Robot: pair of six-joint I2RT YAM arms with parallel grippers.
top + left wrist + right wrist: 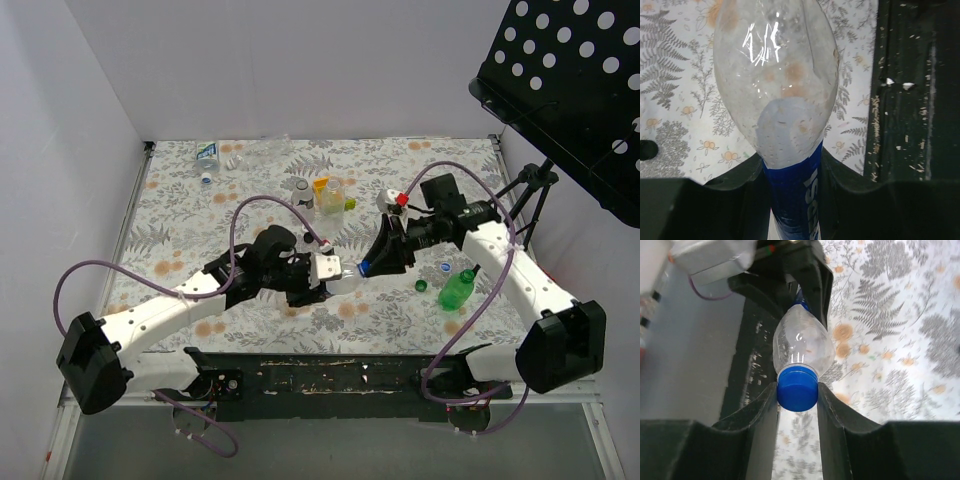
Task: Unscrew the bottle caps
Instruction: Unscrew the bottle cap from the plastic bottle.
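Left wrist view: clear bottle [775,90] runs off the top edge, neck end unseen; its blue label [792,200] is cut by the btm edge, print only partly legible. Right wrist view: bottle's rear sits hidden in left gripper [800,305]; blue cap [797,388] sides covered by right gripper [796,392] fingers; top-left corner blurred. Top view: back-edge bottle [207,152] too small to tell if capped.
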